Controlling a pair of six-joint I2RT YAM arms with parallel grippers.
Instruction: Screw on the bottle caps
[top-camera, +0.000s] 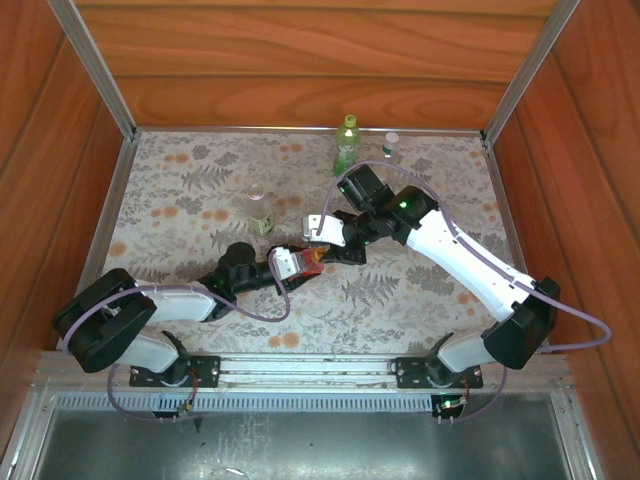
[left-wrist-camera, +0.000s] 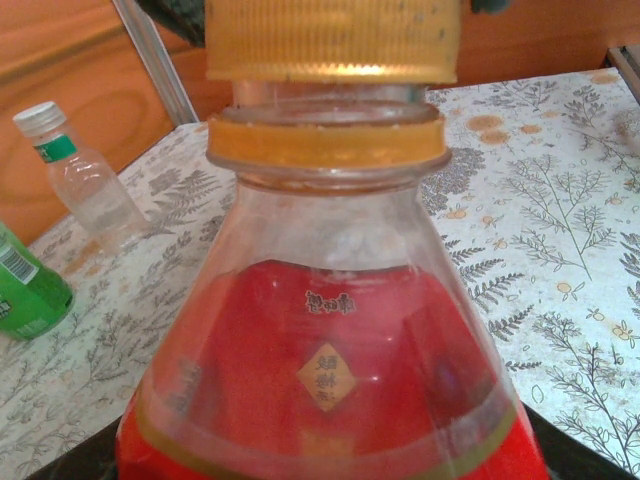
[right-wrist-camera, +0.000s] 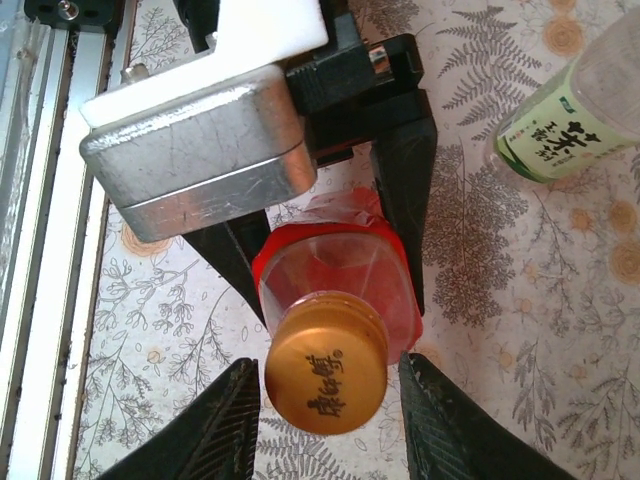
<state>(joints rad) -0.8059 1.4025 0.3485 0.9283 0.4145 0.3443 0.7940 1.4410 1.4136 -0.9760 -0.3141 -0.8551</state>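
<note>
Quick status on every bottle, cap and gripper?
red bottle: gripped by left gripper.
orange cap: on the neck, gap below, not screwed down.
right gripper: fingers flank the cap; contact unclear.
green bottle: upright, capped.
small clear bottle: upright, white cap on.
green-label bottle: upright, looks uncapped.

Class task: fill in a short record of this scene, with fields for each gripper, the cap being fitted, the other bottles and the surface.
Left arm: left gripper clamped on the red bottle
Right arm: right gripper flanks the orange cap; contact unclear
Cap: on the neck, thread showing below, not fully down
Other bottles: green bottle and small clear bottle at the far edge, both capped; labelled clear bottle mid-table
Surface: floral-print table
</note>
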